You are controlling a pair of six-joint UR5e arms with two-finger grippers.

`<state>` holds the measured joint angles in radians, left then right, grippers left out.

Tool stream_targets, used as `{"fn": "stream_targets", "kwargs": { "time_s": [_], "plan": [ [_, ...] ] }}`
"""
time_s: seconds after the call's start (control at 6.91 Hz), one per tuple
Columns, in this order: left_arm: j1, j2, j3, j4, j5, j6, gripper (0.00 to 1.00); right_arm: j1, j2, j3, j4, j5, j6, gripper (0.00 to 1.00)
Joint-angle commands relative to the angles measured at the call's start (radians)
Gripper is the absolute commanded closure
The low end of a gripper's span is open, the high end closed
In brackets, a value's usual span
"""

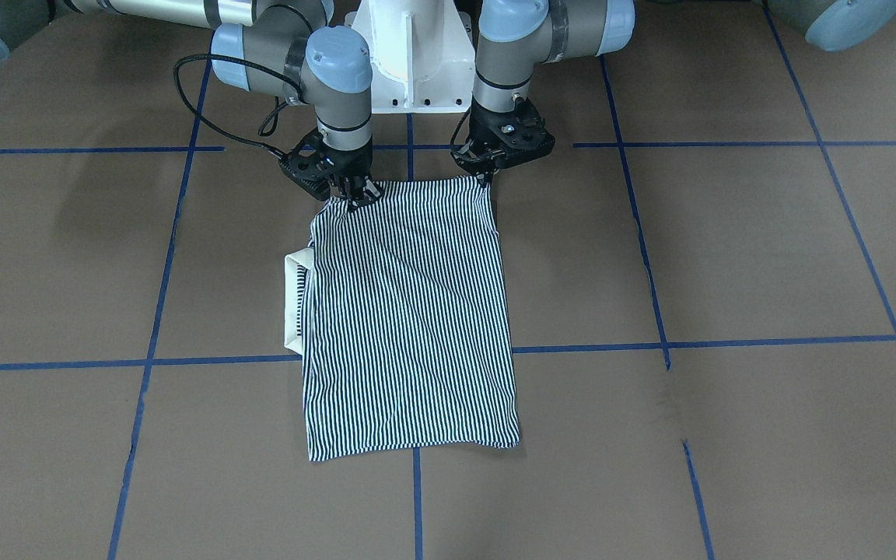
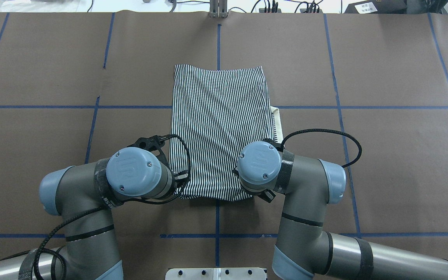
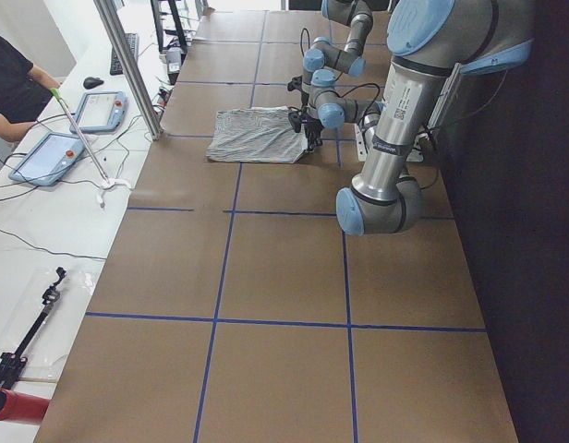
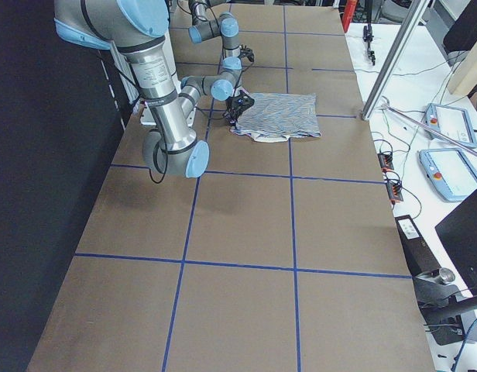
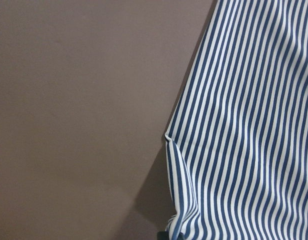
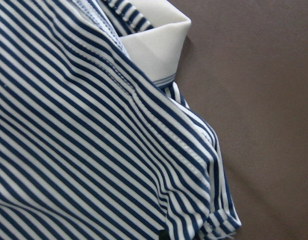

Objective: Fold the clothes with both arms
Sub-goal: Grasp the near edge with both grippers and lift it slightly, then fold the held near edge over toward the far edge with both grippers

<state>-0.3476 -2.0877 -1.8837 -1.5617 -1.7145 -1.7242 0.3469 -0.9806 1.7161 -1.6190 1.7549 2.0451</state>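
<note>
The striped polo shirt lies folded into a long rectangle on the brown table, back side up, and also shows in the overhead view. Its cream collar sticks out from one long edge. My right gripper is shut on the shirt's corner nearest the robot on the collar side. My left gripper is shut on the other near corner. Both corners are pinched and slightly raised. In the left wrist view the shirt edge rises from the table. The right wrist view shows the collar and a bunched corner.
The white pedestal base stands just behind the grippers. Blue tape lines cross the brown table cover. A metal post, control tablets and black chairs are along the far side of the table.
</note>
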Motion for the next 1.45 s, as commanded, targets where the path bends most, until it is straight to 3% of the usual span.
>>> {"fn": "stream_targets", "kwargs": {
  "time_s": [0.0, 0.43, 0.72, 1.01, 1.3],
  "plan": [
    [-0.001, 0.001, -0.009, 0.002, -0.002, 0.002, 1.0, 0.003, -0.004, 0.037, 0.004, -0.001, 0.004, 1.0],
    [0.103, 0.035, -0.144, 0.093, -0.004, -0.024, 1.0, -0.02, -0.02, 0.117, 0.004, -0.001, 0.007, 1.0],
    [0.176, 0.078, -0.253, 0.159, -0.008, -0.032, 1.0, -0.084, -0.105, 0.257, 0.004, -0.009, 0.009, 1.0],
    [0.182, 0.071, -0.261, 0.164, -0.01, -0.032, 1.0, -0.11, -0.113, 0.269, 0.004, -0.009, 0.003, 1.0],
    [0.078, 0.067, -0.247, 0.151, -0.005, -0.032, 1.0, -0.082, -0.105, 0.243, 0.054, -0.046, -0.072, 1.0]
  ]
}}
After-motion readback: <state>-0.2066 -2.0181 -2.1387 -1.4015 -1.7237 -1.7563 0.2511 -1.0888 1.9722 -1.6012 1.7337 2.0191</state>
